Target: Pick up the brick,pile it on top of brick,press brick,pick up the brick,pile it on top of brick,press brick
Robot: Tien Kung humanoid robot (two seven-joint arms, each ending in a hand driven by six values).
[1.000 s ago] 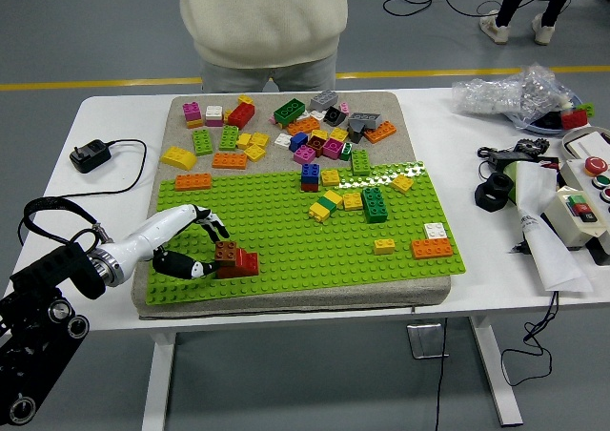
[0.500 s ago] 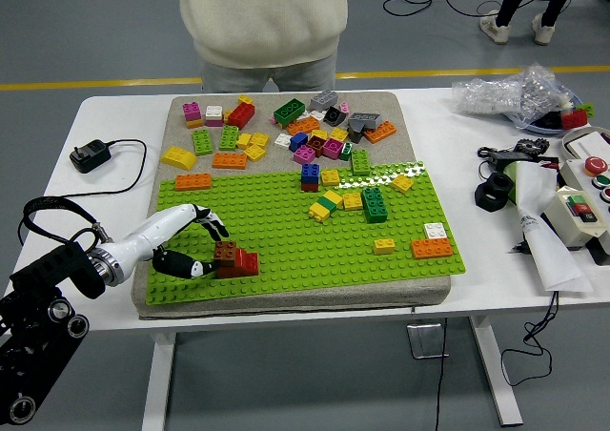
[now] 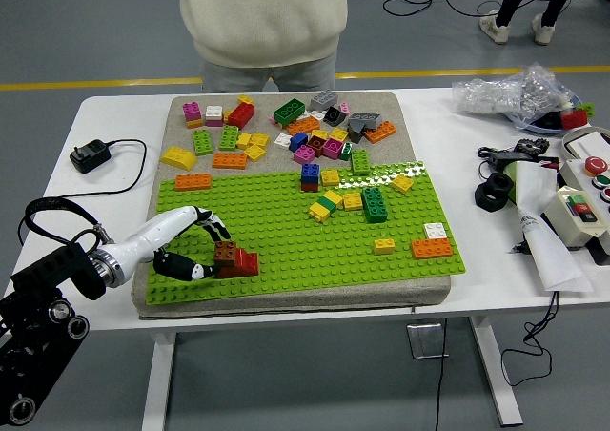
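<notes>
A brown brick (image 3: 226,252) sits on top of a red brick (image 3: 241,263) at the near left of the green baseplate (image 3: 286,231). My left hand (image 3: 206,250) lies just left of this stack. Its fingers (image 3: 215,226) are spread above the stack's left side, and the thumb (image 3: 193,271) reaches in low, close to the red brick. I see nothing clamped between them. The right hand is out of view.
Loose bricks lie on the grey mat (image 3: 181,116) behind the plate. More stand on the plate: a green one (image 3: 374,203), a blue one (image 3: 310,174), an orange one (image 3: 432,248). A person stands at the far side. A charger (image 3: 91,154) lies left, control boxes (image 3: 581,212) right.
My left hand has stayed still beside the brown-on-red stack. The bricks have not moved.
</notes>
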